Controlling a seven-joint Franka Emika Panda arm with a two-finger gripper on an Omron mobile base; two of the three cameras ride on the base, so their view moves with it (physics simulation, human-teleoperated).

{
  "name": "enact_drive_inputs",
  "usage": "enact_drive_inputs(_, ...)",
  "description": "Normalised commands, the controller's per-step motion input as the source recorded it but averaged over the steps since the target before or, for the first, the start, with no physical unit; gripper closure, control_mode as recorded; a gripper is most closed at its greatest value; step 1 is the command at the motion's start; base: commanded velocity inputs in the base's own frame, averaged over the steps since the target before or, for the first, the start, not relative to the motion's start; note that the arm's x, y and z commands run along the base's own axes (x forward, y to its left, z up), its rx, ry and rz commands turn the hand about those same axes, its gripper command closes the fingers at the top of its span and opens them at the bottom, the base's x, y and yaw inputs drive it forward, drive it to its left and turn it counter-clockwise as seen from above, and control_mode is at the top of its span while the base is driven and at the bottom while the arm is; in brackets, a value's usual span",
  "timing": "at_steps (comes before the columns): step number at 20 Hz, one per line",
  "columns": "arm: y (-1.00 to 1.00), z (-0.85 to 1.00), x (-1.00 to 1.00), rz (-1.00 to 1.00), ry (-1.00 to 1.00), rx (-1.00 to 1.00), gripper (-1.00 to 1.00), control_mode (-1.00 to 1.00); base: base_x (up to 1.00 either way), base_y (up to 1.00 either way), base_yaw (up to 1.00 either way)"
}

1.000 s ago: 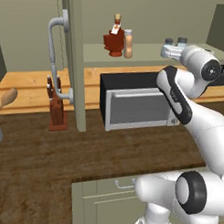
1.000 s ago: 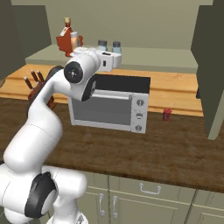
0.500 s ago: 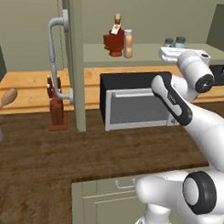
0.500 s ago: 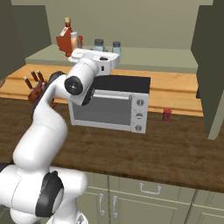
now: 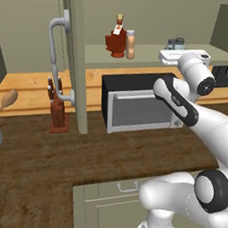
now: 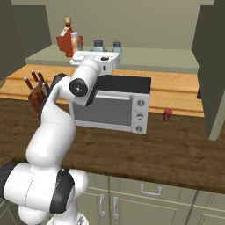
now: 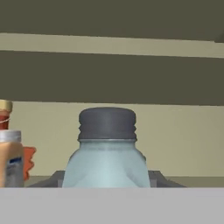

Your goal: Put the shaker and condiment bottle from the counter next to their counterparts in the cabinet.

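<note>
Your shaker (image 7: 107,151) stands upright, cap up, directly ahead between the level gripper's (image 7: 107,178) fingers; grip unclear.

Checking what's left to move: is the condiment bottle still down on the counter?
No, the condiment bottle stands on the cabinet shelf beside the maple-leaf bottle.

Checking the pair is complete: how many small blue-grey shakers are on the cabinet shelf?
2. One shaker stands behind the robot's hand; the twin shaker stands just to its right. Both are right of the peach bottle and the red bottle. None looks hidden.
</note>
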Motion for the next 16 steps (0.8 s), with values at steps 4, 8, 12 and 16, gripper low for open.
enact_drive_inputs(4,0.01,-0.01,0.07,0.0,0.0,-0.07,1.0,-1.0,0.0,0.0,0.0)
enact_drive_inputs(8,0.02,-0.03,0.09,0.0,0.0,-0.07,1.0,-1.0,0.0,0.0,0.0)
enact_drive_inputs(12,0.0,0.0,0.03,0.0,0.0,-0.02,1.0,-1.0,0.0,0.0,0.0)
enact_drive_inputs(16,0.02,0.0,0.01,0.0,0.0,0.0,1.0,-1.0,0.0,0.0,0.0)
